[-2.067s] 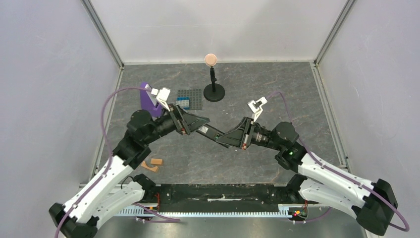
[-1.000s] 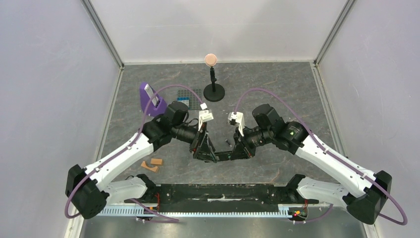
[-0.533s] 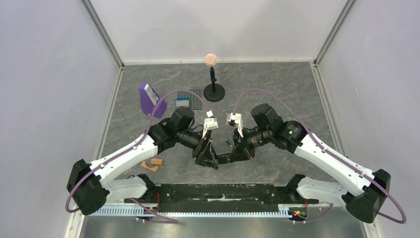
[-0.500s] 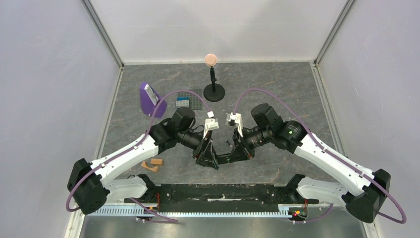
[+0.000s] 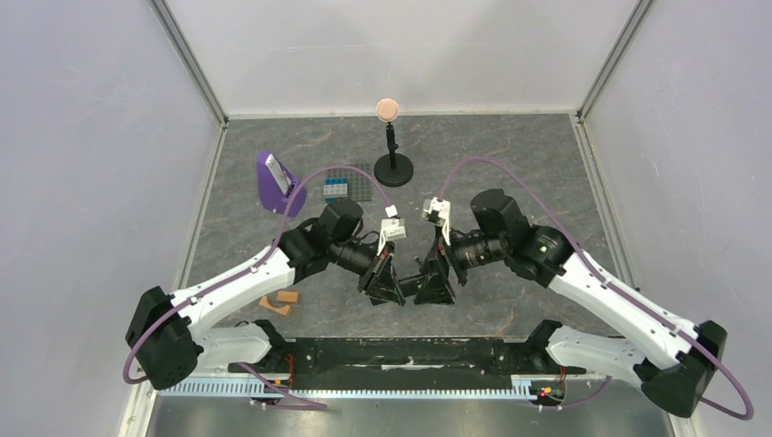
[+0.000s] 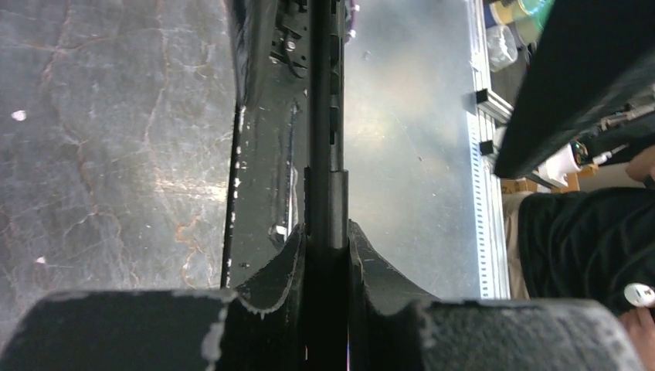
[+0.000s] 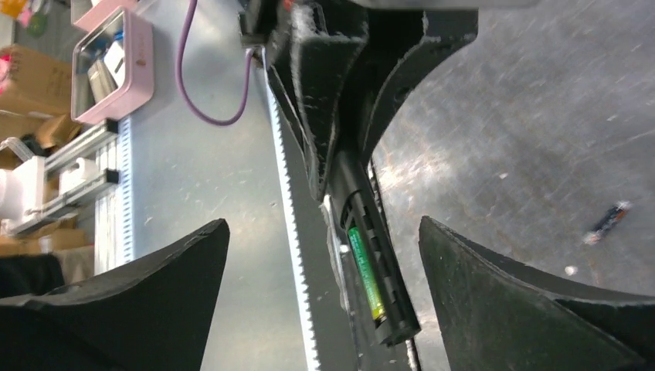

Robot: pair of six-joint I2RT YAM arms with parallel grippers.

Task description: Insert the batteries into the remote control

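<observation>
The black remote control (image 7: pixel 385 267) holds the green battery (image 7: pixel 364 274) in its recess; the darker battery (image 7: pixel 609 220) lies on the table (image 7: pixel 541 116).

Remote control (image 6: pixel 326 147) passed to left end effector (image 6: pixel 326 233).

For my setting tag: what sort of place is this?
Probably a robotics lab test cell: plain white panels box in a stone-patterned table, a left arm and right arm are bolted at its near edge, and cardboard boxes and a pink tin sit beyond it.

Green battery (image 7: pixel 364 274) in the remote control (image 7: pixel 349 189) recess, remote between left fingers (image 7: pixel 320 77), right fingers (image 7: pixel 123 301) wide apart.
</observation>
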